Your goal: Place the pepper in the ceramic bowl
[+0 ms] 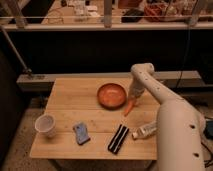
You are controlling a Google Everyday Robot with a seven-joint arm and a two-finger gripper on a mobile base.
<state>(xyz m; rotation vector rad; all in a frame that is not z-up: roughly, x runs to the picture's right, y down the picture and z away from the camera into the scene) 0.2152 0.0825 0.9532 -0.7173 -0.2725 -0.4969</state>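
Note:
The ceramic bowl (111, 95) is round, orange-brown and glossy, and stands right of the table's middle. The pepper (129, 107) is small, orange and tapered, just right of the bowl's rim. It is tilted, with its upper end at my gripper (134, 99) and its tip pointing down-left towards the tabletop. My gripper reaches down from the white arm (150, 82) at the bowl's right side and is shut on the pepper's upper end. The pepper is outside the bowl.
The wooden table (75, 100) also holds a white cup (45, 125) at front left, a blue object (81, 133), a black flat object (118, 138) and a clear plastic bottle (145, 130) at front right. A pale railing runs behind the table.

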